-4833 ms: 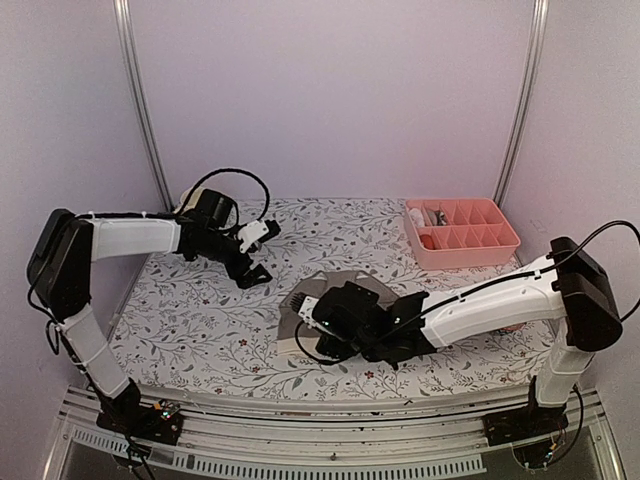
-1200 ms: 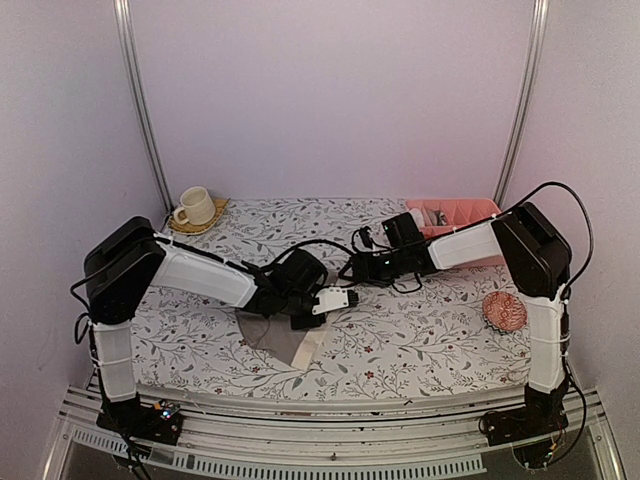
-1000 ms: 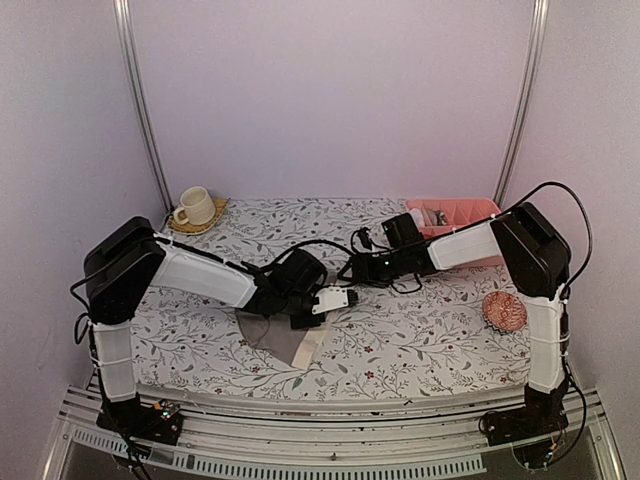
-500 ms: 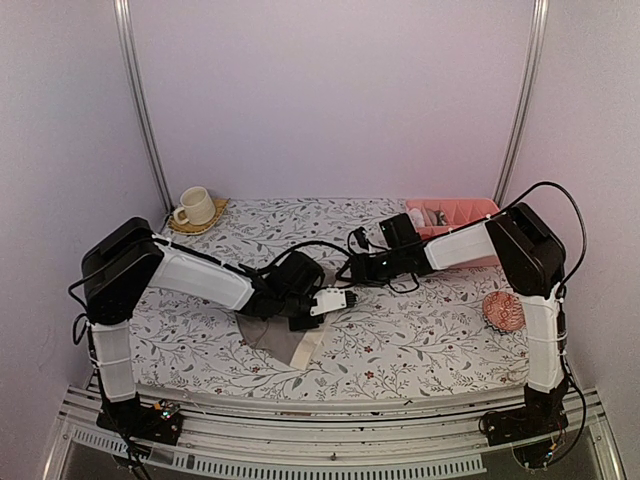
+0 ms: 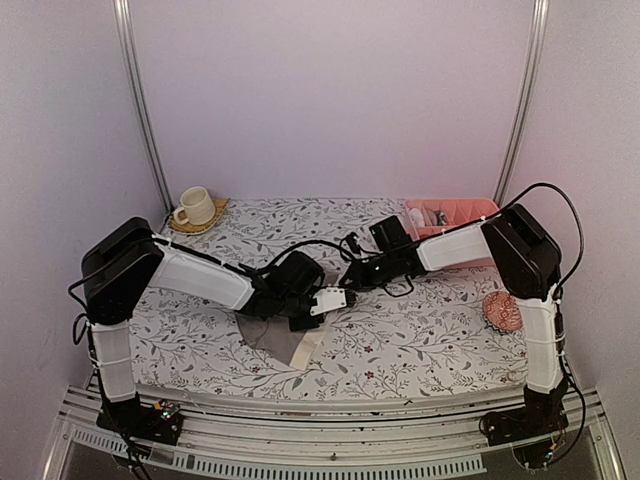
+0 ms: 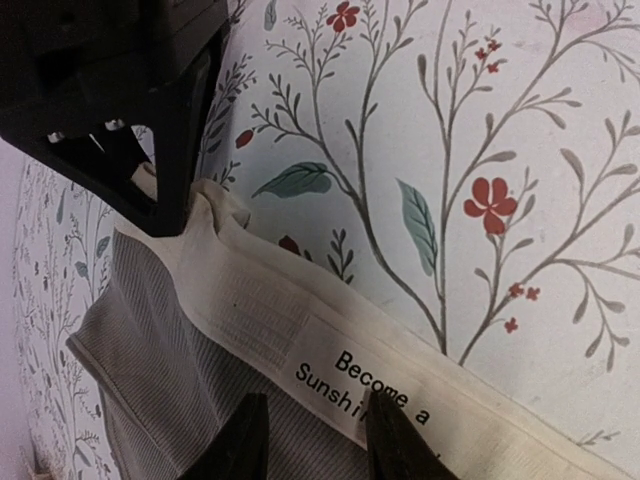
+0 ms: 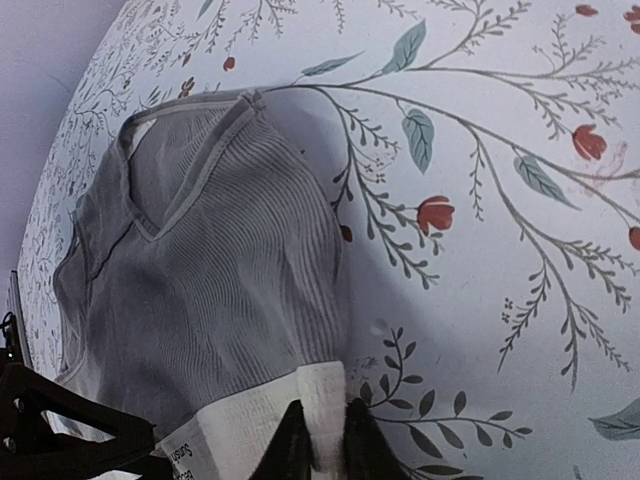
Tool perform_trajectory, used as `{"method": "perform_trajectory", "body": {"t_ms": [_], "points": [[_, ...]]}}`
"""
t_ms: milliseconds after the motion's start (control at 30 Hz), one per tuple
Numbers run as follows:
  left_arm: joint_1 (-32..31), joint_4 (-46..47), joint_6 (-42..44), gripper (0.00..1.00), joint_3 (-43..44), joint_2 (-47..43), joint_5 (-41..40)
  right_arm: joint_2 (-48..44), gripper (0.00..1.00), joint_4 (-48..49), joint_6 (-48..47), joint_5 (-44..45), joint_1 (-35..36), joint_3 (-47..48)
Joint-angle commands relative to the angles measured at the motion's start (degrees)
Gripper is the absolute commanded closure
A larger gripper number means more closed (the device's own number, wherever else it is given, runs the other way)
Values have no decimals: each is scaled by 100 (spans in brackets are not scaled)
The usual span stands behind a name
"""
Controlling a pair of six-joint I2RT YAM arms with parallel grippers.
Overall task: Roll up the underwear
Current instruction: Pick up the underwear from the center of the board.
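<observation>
The taupe underwear (image 5: 268, 335) lies flat on the flowered table, its cream waistband (image 6: 300, 320) printed with black letters. My right gripper (image 7: 325, 442) is shut on the waistband's end corner (image 7: 340, 385), with the ribbed grey cloth (image 7: 200, 300) spread out beyond it. My left gripper (image 6: 315, 445) hovers low over the same waistband with its jaws apart; one fingertip is over the grey cloth and the other over the lettering. In the top view the two grippers, left (image 5: 338, 297) and right (image 5: 348, 278), nearly meet at the garment's right end. No other brief is in view.
A cream cup on a saucer (image 5: 194, 207) stands at the back left. A pink divided tray (image 5: 460, 213) sits at the back right, partly behind the right arm. A round pink knitted ball (image 5: 503, 310) lies near the right edge.
The right gripper has slid left to the underwear and closed on the waistband's corner. The left arm has come down over the garment, and the garment has shifted.
</observation>
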Motion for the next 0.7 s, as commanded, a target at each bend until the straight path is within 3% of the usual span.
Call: {"method": "perform_trajectory", "body": {"t_ms": [0,167,333,667], "points": [[-48,-489,-81,64,-40,48,170,-16,95,-210,-210,533,30,143],[-47,-485,-98,64,92,147,67,-418,97,32,-548,513,-58,206],[-51,-491,-118,64,305,294,-91,-606,98,38,-887,-436,-89,340],[-47,-454,-129,65,332,378,-122,-1230,98,578,-888,-1717,112,-515]]}}
